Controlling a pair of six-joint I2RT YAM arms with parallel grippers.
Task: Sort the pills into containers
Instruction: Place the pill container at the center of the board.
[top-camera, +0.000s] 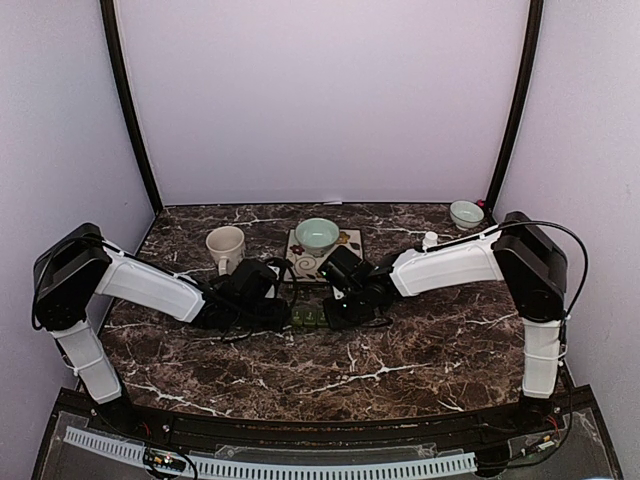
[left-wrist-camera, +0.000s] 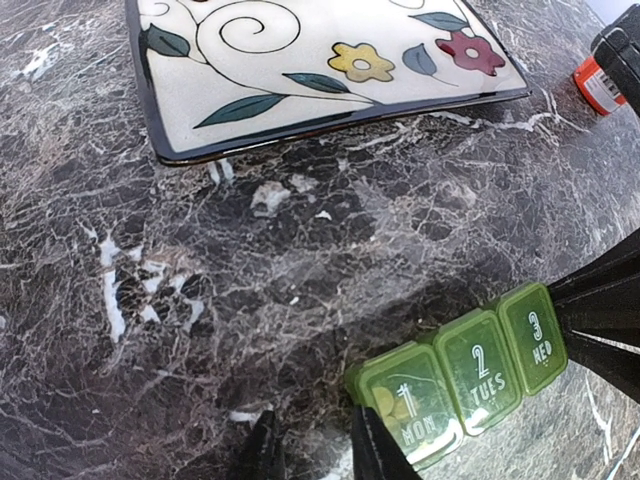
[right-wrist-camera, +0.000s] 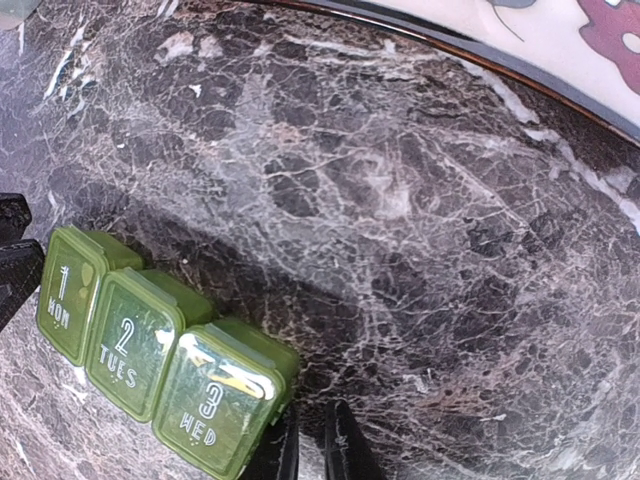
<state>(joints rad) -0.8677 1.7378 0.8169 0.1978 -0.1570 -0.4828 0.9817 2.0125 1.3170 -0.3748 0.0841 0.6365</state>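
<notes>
**Both grippers flank the pill box**

The small green plastic pill box (top-camera: 308, 318), a strip of three square compartments with lids down, lies on the dark marble table (top-camera: 420, 350), on the near side of the square flowered ceramic plate (left-wrist-camera: 300, 60). The left gripper (left-wrist-camera: 314, 415) sits at its MON end, fingers slightly parted around nothing, one against the box corner. The right gripper (right-wrist-camera: 312, 410) stands at the WED end, jaws a sliver apart and empty. A pale green bowl (top-camera: 317, 235) rests on the plate, with a cream mug (top-camera: 226, 245) beside it
</notes>
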